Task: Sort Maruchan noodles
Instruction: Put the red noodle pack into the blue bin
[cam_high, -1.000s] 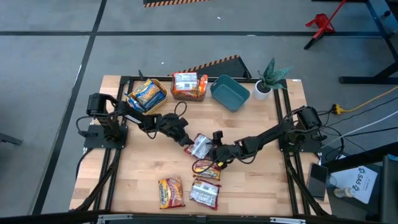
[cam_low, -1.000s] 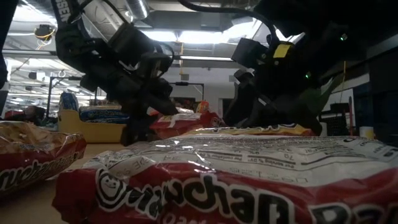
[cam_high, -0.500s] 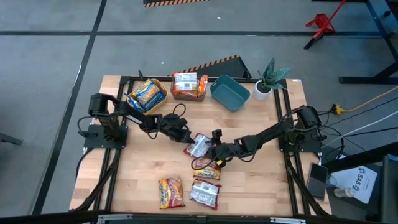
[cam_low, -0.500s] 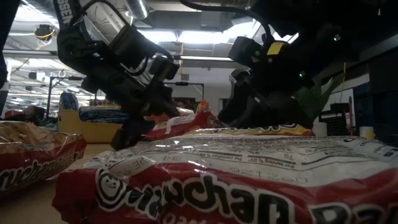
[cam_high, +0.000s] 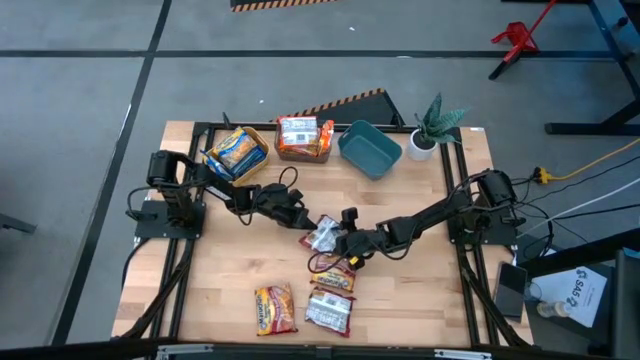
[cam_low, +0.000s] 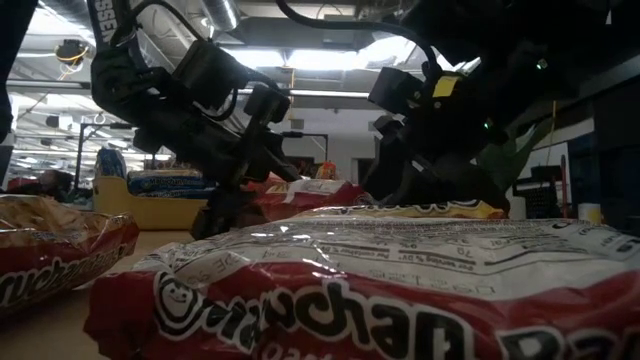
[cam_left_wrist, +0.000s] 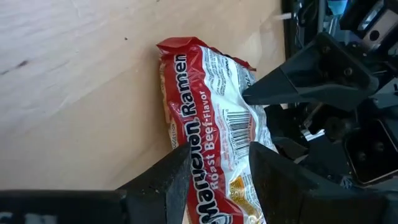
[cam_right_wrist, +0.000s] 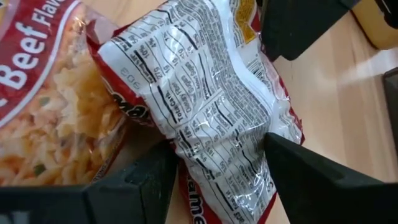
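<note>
Red-and-silver noodle packet (cam_high: 322, 234); teal bin (cam_high: 369, 149), yellow bin (cam_high: 237, 152), pale wood table (cam_high: 420, 290).

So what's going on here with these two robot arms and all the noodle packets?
Both arms meet mid-table over one red-silver noodle packet. The right pincer straddles one end and the left pincer the other; neither clearly has it clamped. Three more packets lie nearer the front edge, and the yellow bin and brown bin at the back already hold some.

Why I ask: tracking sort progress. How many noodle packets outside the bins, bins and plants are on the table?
Noodle packets outside bins: 4
Bins: 3
Plant: 1
Total: 8
</note>
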